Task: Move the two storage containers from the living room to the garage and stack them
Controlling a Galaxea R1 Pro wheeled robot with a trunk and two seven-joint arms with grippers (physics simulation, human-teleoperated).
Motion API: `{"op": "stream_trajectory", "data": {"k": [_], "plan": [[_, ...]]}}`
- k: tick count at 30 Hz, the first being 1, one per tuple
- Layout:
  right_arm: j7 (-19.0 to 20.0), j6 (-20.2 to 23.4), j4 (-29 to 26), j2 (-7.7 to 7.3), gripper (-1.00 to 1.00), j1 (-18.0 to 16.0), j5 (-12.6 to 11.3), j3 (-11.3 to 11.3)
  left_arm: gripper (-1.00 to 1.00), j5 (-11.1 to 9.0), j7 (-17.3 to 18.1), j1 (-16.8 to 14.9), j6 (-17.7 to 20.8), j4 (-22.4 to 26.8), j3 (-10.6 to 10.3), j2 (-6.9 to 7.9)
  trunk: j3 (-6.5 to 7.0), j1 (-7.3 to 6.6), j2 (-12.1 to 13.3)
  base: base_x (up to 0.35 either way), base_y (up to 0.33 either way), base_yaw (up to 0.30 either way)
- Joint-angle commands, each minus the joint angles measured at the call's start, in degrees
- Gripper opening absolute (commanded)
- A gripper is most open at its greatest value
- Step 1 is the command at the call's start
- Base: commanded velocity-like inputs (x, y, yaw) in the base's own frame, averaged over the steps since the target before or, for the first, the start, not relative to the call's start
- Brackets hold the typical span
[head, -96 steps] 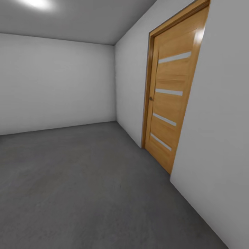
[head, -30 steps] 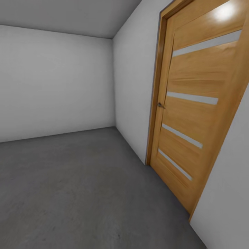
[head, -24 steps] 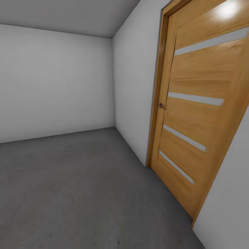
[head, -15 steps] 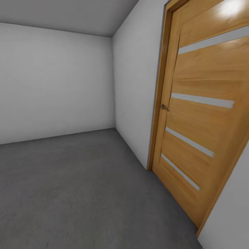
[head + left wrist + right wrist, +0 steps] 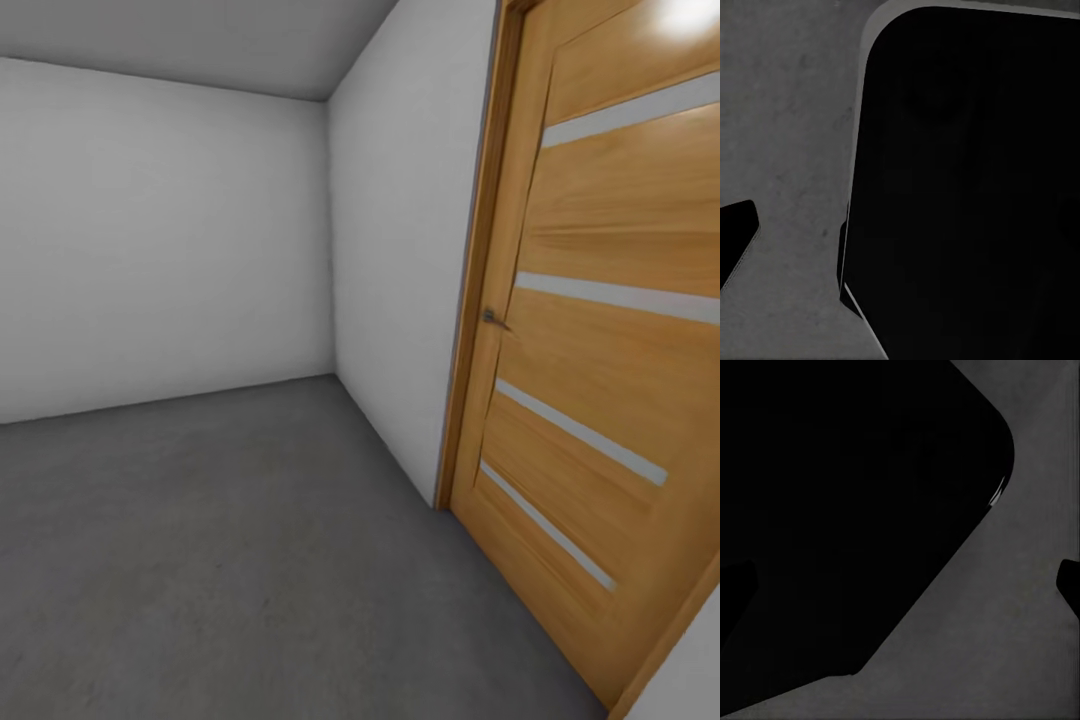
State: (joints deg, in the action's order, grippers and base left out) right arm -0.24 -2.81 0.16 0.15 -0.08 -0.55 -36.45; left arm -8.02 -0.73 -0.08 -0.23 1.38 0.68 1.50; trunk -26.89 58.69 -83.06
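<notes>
The view has rolled closer along the wall, so the wooden door (image 5: 600,380) now looms larger at the right; the robot is travelling over the grey floor (image 5: 220,550). The storage containers are out of sight. Whether the jaws are released or clenched, I cannot tell

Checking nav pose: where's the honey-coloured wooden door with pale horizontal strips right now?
Head view: the honey-coloured wooden door stands shut at the right side, set in the white right-hand wall, above the dark grey concrete floor.
</notes>
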Motion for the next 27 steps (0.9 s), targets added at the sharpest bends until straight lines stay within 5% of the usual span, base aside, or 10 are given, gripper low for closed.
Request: {"op": "stream_trajectory", "data": {"k": [1, 27], "plan": [[0.0, -0.2, 0.0, 0.01, 1.0, 0.0, -0.1, -0.1, 1.0, -0.4, -0.1, 0.0, 0.0, 0.0, 0.0, -0.01, -0.04, 0.03, 0.0, 0.318, 0.075, 0.0], [0.0, -0.2, 0.0, 0.02, 1.0, 0.0, -0.1, -0.1, 1.0, -0.4, -0.1, 0.0, 0.0, 0.0, 0.0, -0.01, -0.04, 0.03, 0.0, 0.318, 0.075, 0.0]]}}
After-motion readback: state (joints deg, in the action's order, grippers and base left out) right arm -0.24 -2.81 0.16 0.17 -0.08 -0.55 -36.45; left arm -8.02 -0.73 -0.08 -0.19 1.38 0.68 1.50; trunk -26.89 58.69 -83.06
